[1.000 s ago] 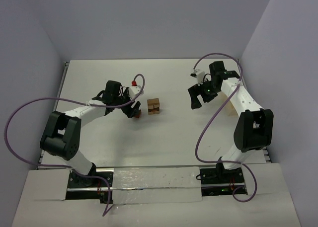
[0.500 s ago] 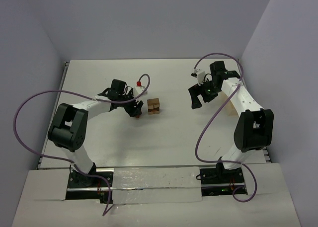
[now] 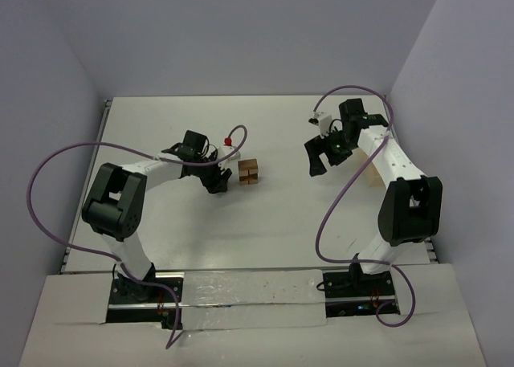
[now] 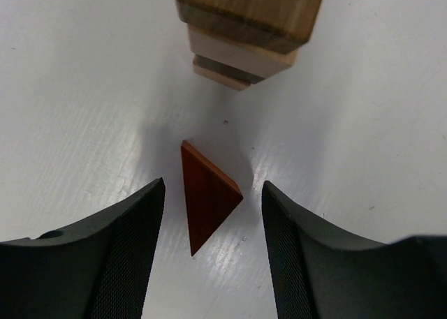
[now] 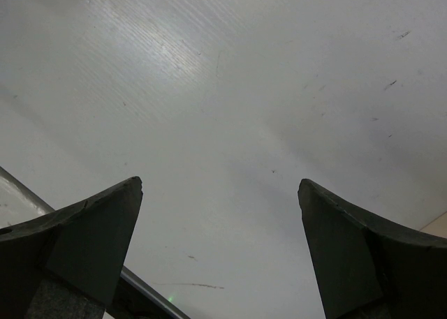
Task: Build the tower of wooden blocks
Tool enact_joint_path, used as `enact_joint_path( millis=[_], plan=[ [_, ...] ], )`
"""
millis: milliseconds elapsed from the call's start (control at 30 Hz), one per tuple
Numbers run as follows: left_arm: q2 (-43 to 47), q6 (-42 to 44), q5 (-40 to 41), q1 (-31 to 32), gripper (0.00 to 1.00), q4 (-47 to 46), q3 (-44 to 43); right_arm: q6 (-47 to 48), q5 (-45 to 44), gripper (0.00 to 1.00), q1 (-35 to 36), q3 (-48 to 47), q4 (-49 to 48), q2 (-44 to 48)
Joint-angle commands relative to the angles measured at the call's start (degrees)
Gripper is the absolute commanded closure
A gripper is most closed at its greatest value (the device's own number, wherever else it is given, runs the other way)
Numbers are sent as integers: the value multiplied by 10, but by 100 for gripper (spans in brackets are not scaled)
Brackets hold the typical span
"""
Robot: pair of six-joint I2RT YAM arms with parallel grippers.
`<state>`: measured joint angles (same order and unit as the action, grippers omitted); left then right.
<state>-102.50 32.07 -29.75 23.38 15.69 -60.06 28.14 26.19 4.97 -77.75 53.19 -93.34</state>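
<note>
A small stack of tan and brown wooden blocks (image 3: pixel 249 172) stands on the white table; in the left wrist view it fills the top edge (image 4: pixel 248 26). A reddish-brown triangular roof piece (image 4: pixel 208 197) lies flat on the table just short of the stack. My left gripper (image 3: pixel 220 180) is open and low over the table, its fingers (image 4: pixel 133 242) on either side of the triangle without touching it (image 4: pixel 213 186). My right gripper (image 3: pixel 322 153) is open and empty above bare table at the right (image 5: pixel 220 186).
A larger pale wooden box (image 3: pixel 371 173) lies behind the right arm near the table's right edge; its corner shows in the right wrist view (image 5: pixel 440 225). Purple cables loop off both arms. A metal table edge (image 5: pixel 147 284) runs below the right gripper.
The left arm's elbow has swung in and its gripper has shifted slightly toward the block stack, staying open around the triangle. The right arm has not moved.
</note>
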Motion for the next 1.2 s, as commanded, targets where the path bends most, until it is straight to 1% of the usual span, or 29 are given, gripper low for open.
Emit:
enact_joint_path(
  millis=[0,233,467,533,700,767,833,900,1000,1067,1100,1167],
  plan=[
    [-13,35,-30,0,39,36,-26,1,7,0,-4,-27,-1,11],
    [-21,28,-32,-10,45,29,-32,1,7,0,-5,-26,-1,8],
    [-22,15,-45,-11,49,25,-39,1,4,0,-5,-24,-2,11],
    [-22,13,-48,-11,53,27,-41,1,3,0,-5,-24,-2,12],
    [-20,17,-59,-13,68,49,-45,4,2,0,-4,-24,-6,24],
    [-15,17,-67,-15,79,63,-45,6,0,0,-5,-25,-8,31],
    [-10,19,-74,-18,84,73,-45,8,-2,0,-5,-27,-11,43],
    [-3,21,-83,-21,87,85,-45,9,-1,0,-5,-30,-13,54],
    [22,27,-122,-32,94,133,-52,24,8,0,-5,-34,-18,86],
    [44,35,-165,-41,97,180,-61,44,17,1,-5,-33,-23,115],
    [53,40,-182,-42,97,183,-65,53,18,1,-5,-32,-25,124],
    [84,67,-241,-48,99,279,-85,97,29,2,-5,-23,-41,165]
  ],
)
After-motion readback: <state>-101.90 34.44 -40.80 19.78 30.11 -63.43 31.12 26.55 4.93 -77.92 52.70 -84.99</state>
